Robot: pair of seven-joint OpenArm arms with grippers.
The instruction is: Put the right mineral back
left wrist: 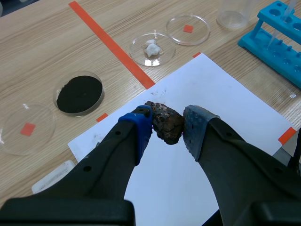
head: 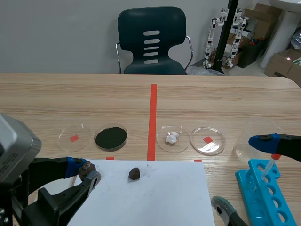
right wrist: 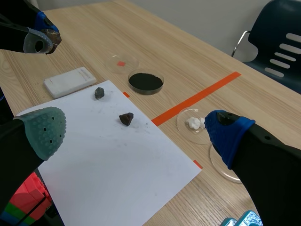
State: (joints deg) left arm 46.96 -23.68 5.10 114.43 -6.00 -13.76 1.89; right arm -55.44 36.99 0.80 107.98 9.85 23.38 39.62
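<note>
Here the left jaws are clamped across the brown mineral; it looks hard, rough, rather heavy; right jaws stand apart

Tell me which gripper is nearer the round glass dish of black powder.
Left. The left gripper, shut on a rough brown rock, is close to that dish; the open right gripper is past the orange-red tape.

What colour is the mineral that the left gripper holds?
The mineral is dark reddish brown; the left wrist view shows it best.
</note>
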